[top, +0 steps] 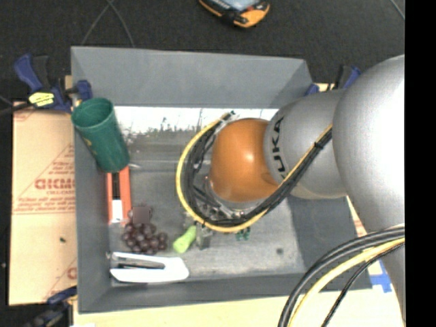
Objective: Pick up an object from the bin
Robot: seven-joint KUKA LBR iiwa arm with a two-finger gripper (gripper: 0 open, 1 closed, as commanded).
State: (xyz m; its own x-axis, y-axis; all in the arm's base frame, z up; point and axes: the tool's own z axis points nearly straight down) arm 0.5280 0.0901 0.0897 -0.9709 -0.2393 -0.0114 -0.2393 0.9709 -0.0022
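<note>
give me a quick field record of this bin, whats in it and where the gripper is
bin: grey metal bin
arm: enters from the right, orange wrist cover over the bin's middle
gripper: low, front middle of the bin
nearest thing: yellow-green piece, just left of it
back left: green cup, tilted
left wall: orange bar
front left: dark grapes, white utensil
grasp: cannot tell

Silver-grey rounded arm [368,128] with black KUKA lettering [276,148], glossy orange wrist cover [238,159], looping yellow and black cables [181,176]
</note>
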